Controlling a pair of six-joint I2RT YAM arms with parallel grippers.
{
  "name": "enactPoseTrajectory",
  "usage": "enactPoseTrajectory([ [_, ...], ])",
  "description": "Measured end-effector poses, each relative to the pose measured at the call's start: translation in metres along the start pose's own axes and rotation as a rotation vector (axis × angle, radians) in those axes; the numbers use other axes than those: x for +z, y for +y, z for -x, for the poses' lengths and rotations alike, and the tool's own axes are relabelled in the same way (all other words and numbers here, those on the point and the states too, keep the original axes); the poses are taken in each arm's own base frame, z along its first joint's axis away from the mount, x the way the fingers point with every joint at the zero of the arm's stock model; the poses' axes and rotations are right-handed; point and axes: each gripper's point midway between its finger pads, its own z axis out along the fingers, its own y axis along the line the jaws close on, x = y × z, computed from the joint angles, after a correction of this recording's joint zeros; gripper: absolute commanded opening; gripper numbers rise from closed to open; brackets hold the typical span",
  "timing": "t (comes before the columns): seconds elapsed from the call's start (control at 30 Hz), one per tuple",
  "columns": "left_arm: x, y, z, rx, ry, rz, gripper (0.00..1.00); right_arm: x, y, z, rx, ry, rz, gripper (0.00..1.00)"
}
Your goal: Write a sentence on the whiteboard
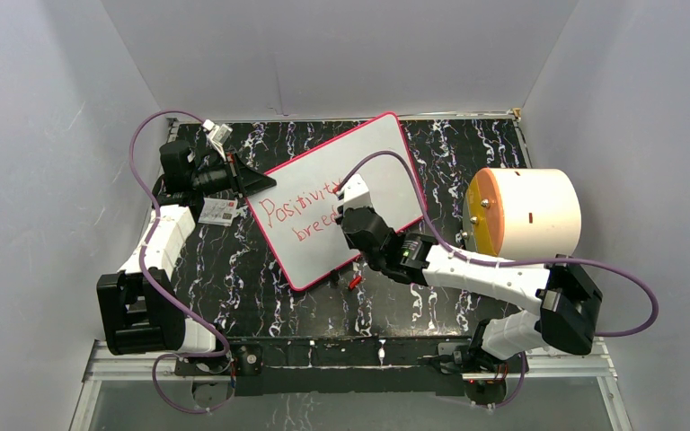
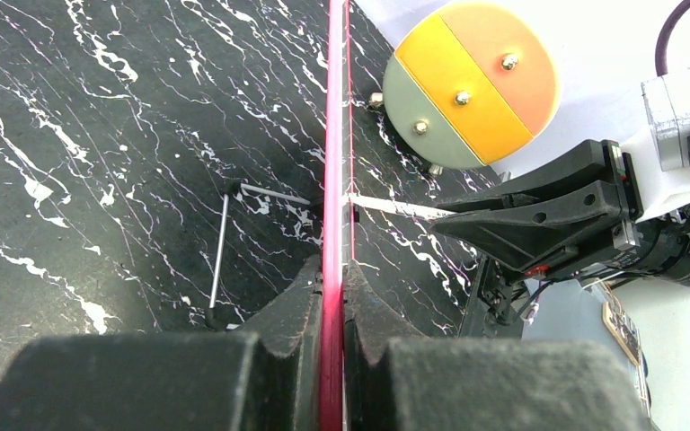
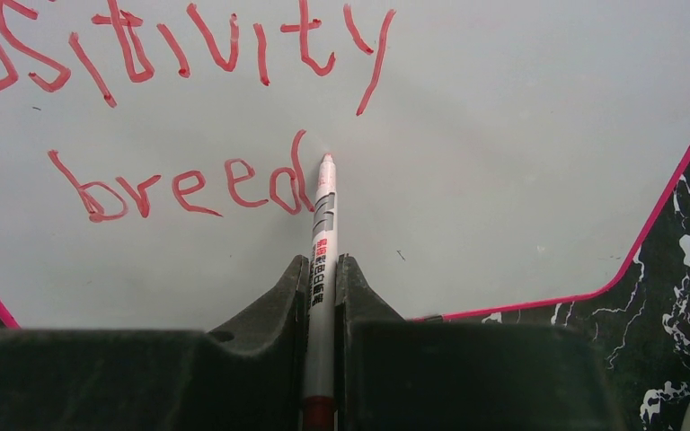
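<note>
The whiteboard (image 1: pixel 386 166), white with a pink-red frame, lies tilted on the black marbled table. Red script on it reads "Positivity" and below it "breed" (image 3: pixel 184 184); part of the writing also shows in the top view (image 1: pixel 301 211). My left gripper (image 1: pixel 256 182) is shut on the board's left edge; the left wrist view shows the red frame (image 2: pixel 333 135) clamped between the jaws. My right gripper (image 1: pixel 349 214) is shut on a white marker (image 3: pixel 322 233). The marker's red tip touches the board just right of the "d".
A white cylinder with an orange, yellow and grey end (image 1: pixel 526 214) stands at the right of the board. A small white printed card (image 1: pixel 218 211) lies by the left gripper. A red marker cap (image 1: pixel 354 282) lies below the board. A thin metal rod (image 2: pixel 220 247) lies on the table.
</note>
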Motion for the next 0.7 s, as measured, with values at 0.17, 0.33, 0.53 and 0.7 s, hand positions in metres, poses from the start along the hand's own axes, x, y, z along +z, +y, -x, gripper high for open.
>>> enactPoseTrajectory([
  [0.17,0.0001,0.0003,-0.0001,-0.001,0.0,0.001,0.0,0.0,0.0002,-0.0002,-0.006,-0.004,0.007,0.0],
  [0.33,0.0001,0.0004,-0.0002,-0.001,0.0,0.001,0.0,0.0001,0.0002,-0.0004,-0.009,-0.003,0.01,0.0],
  [0.53,0.0002,0.0005,-0.0002,-0.001,0.001,0.001,0.0,-0.0002,0.0006,-0.0008,-0.01,0.0,0.015,0.0],
  [0.7,0.0002,0.0005,-0.0002,-0.001,0.001,0.001,0.0,-0.0007,0.0013,-0.0013,-0.011,0.002,0.021,0.0],
])
